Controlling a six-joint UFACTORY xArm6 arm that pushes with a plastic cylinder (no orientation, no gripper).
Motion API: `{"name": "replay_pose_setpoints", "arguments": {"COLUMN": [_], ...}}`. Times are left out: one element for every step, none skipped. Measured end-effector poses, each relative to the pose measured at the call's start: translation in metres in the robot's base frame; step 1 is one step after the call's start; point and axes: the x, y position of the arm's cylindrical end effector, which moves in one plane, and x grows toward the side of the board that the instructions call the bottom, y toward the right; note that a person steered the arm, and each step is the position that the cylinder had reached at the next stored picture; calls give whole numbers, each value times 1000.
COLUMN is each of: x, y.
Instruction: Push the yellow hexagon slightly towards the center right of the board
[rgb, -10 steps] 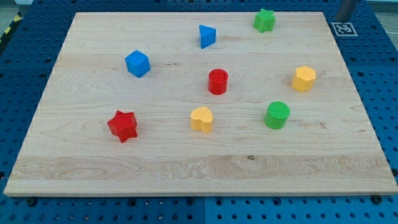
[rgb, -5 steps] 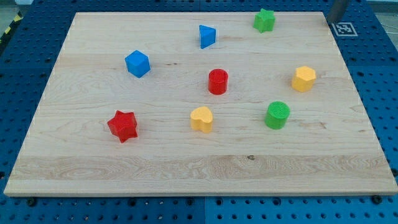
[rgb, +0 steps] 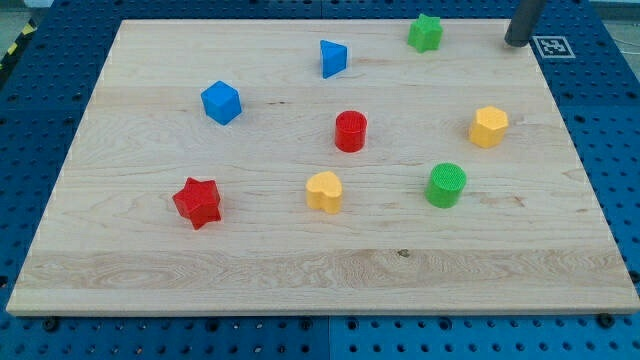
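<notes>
The yellow hexagon (rgb: 489, 127) lies on the wooden board (rgb: 300, 270) at the view's right, a little above mid-height. My tip (rgb: 515, 43) is at the board's top right corner, above the hexagon and slightly to its right, well apart from it. The green star (rgb: 425, 33) lies to the tip's left.
A green cylinder (rgb: 446, 185) lies below and left of the hexagon. A red cylinder (rgb: 350, 131) is at the centre. A yellow heart-like block (rgb: 324, 191), a red star (rgb: 197, 202), a blue cube (rgb: 221, 102) and a blue triangular block (rgb: 333, 58) lie further left. A marker tag (rgb: 551, 46) sits at the top right.
My tip has moved to the left and down, from beyond the board's top right corner onto the corner. No block has moved.
</notes>
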Motion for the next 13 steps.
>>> {"name": "replay_pose_setpoints", "arguments": {"x": [13, 22, 51, 70, 87, 88, 105, 117, 142, 156, 165, 180, 190], "y": [-26, -42, -57, -69, -76, -76, -88, -100, -101, -98, -90, -99, -97]}}
